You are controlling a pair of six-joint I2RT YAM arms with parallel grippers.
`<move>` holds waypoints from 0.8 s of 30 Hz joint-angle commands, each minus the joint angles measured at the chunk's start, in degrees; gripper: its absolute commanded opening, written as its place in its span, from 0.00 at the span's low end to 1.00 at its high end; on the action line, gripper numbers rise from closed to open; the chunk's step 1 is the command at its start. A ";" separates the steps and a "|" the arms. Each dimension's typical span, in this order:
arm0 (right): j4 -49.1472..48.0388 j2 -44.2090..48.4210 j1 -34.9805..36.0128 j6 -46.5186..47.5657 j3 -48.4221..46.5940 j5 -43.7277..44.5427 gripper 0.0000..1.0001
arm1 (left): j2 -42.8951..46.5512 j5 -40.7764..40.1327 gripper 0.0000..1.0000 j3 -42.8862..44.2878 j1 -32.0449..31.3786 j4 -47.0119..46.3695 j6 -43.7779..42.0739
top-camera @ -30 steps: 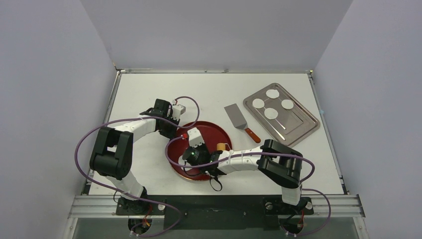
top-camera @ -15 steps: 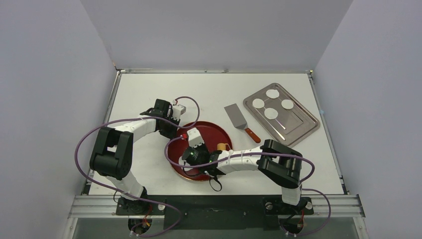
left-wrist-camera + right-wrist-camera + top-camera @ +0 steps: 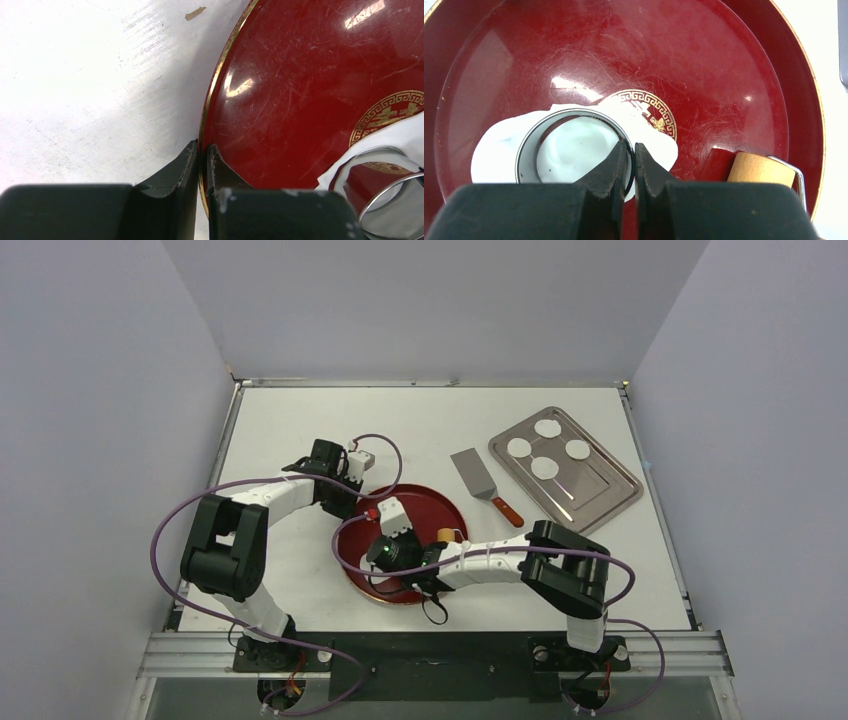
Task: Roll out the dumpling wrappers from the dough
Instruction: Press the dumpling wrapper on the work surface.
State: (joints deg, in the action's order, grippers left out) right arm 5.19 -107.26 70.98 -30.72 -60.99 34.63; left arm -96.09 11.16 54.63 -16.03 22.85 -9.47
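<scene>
Two arms bend inward over the white worktop point(image 3: 300, 420), the left arm point(image 3: 290, 495) coming from the left and the right arm point(image 3: 490, 562) from the right, and both meet at the plate near the front. Next in size we see the steel tray point(image 3: 605, 492), set at an angle toward the far right corner, and the red plate point(image 3: 437, 503) with a thin gold rim, well apart from it. Between the two lies a metal spatula point(image 3: 472, 472), its brown handle pointing toward the near right. On the plate, the dough point(image 3: 494, 147) is a thin white sheet with an uneven edge; it lies left of centre in the right wrist view and overlaps part of the gold emblem point(image 3: 644, 102). A metal ring cutter point(image 3: 525, 150) stands on that sheet, and we see white dough inside the ring as well. A wooden cylinder point(image 3: 760, 170) with a wire bracket rests on the plate's inner right side, apart from the dough. Four dumpling wrappers point(image 3: 544, 468), small white discs, sit separately on the far half of the steel tray. We find the right end effector point(image 3: 631, 150) clenched on the near wall of the ring cutter, and the left end effector point(image 3: 202, 150) clenched on the plate's gold rim, one finger outside it and one inside. A tan fleck point(image 3: 195, 13) lies on the worktop beside the plate.
</scene>
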 commanded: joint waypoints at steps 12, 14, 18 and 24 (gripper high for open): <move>6.22 -5.36 0.58 1.62 -2.61 -5.39 0.00 | 1.58 -0.78 0.00 -0.04 -0.32 -2.20 -1.16; 5.78 -5.14 0.46 1.58 -2.22 -5.90 0.00 | 1.84 -0.71 0.00 -0.03 -0.32 -2.21 -1.16; 6.42 -4.03 0.26 1.61 -2.06 -5.45 0.00 | 2.02 -0.49 0.00 -0.16 -0.32 -2.31 -1.12; 5.42 -1.64 0.29 0.61 -0.64 -4.98 0.00 | 2.08 -0.53 0.00 -0.47 -0.32 -2.36 -1.24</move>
State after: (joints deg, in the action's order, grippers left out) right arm 7.94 -108.95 71.24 -29.06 -63.90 34.61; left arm -96.01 11.14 54.57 -16.05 22.85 -9.45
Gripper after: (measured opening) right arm 0.046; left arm 0.057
